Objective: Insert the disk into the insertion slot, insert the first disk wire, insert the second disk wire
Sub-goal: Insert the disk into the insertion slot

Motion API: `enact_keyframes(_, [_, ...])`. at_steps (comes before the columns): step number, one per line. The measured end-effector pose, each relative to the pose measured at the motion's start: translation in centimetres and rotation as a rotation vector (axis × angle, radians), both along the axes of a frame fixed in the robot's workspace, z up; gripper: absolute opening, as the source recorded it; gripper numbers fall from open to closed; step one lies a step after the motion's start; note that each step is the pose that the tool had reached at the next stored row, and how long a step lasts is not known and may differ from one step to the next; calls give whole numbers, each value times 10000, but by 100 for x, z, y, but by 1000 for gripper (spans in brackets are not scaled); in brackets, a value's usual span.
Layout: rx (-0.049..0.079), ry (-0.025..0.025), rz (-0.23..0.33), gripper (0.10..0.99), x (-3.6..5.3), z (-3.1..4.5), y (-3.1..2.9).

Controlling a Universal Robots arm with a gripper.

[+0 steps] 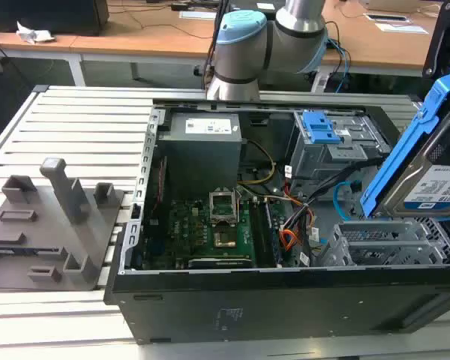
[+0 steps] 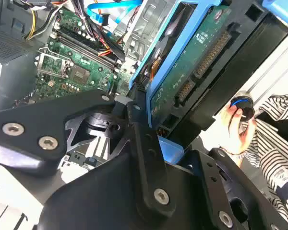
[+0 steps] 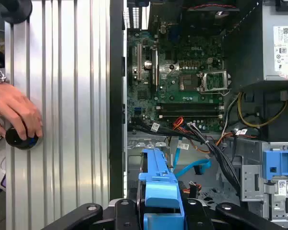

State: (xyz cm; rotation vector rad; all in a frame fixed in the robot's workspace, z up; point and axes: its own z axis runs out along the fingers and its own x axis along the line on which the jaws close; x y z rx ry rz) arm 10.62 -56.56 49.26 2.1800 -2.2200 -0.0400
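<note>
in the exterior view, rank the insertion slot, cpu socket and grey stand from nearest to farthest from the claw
1. insertion slot, just below the claw, which holds the disk.
2. cpu socket, toward the view's middle.
3. grey stand, far at the exterior view's left.

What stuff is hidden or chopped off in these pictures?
The disk: cut off by the exterior view's right edge.
The second disk wire: one end runs behind the disk's blue carrier in the first wrist view.
Dark round thing: mostly under a hand, first wrist view.
</note>
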Motion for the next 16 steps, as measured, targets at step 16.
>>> enact_keyframes(16, [-21, 0, 1, 369, 23, -317, 371])
